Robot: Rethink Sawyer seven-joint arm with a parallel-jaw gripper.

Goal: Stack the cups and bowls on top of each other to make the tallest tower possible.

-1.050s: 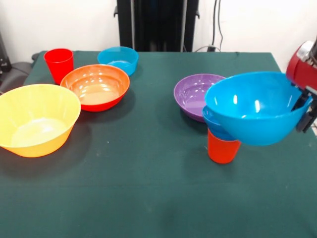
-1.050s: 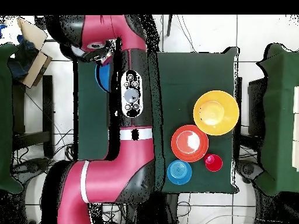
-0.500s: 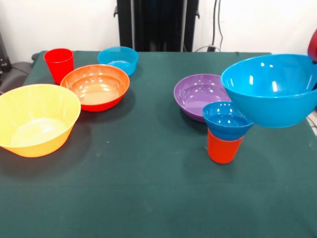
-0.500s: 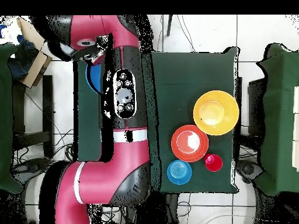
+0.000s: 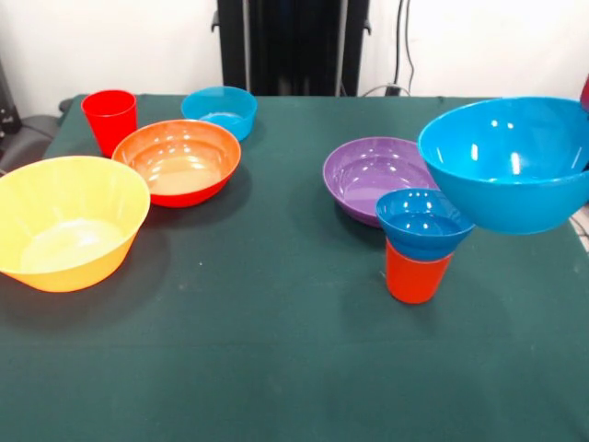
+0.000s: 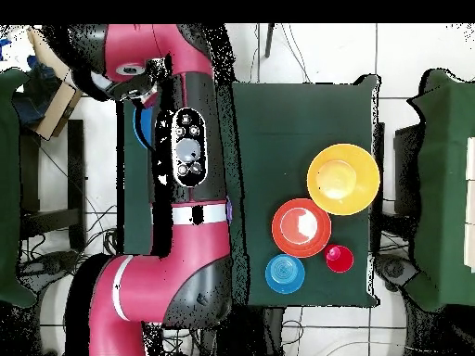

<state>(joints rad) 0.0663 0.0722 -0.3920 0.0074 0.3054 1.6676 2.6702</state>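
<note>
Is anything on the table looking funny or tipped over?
Nothing is tipped or spilled. The odd sight is the big blue bowl hanging in the air at the right edge, off the table, above and beside the small blue bowl sitting on the orange cup.

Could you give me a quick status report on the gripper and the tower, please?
Gripper itself unseen; medium blue bowl held aloft at the table's edge. Tower so far: small blue bowl on orange cup. Purple bowl sits close behind it.
</note>
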